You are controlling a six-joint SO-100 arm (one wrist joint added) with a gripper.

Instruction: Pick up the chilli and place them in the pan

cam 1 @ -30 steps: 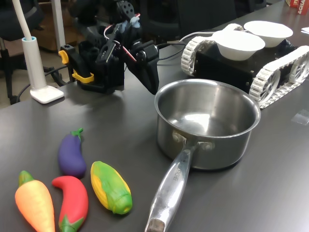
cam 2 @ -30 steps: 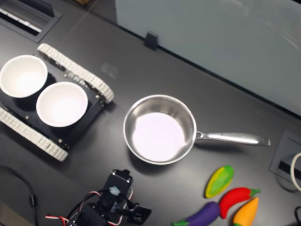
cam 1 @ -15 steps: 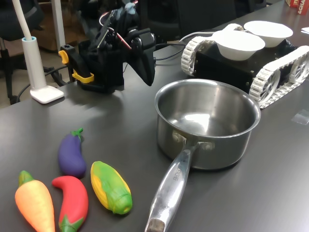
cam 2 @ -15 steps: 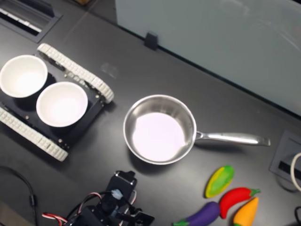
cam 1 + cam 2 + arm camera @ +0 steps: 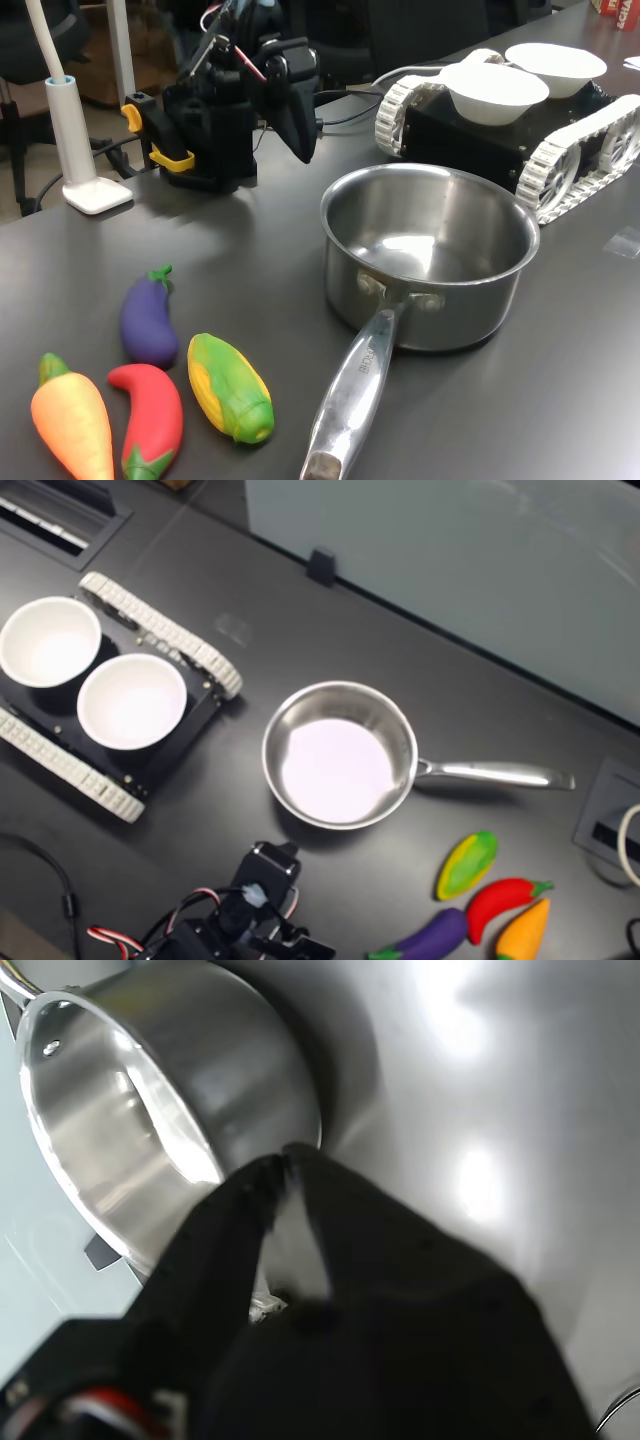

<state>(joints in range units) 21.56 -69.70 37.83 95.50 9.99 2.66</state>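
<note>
The claw (image 5: 300,150), tips nearly closed and empty at upper left, should open wide, then reach past the pan (image 5: 430,250) for the chilli (image 5: 150,415) at lower left.

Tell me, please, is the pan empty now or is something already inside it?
Empty. In both exterior views the pan shows only its bare shiny bottom, and the chilli lies on the table beside the other toy vegetables.

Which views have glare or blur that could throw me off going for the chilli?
Wrist view: fingers fill the picture as a soft black mass; bright glare spots on the table; no chilli visible. Second exterior view: pan floor washed out white; chilli sharp. First exterior view: even light, chilli clear.
</note>
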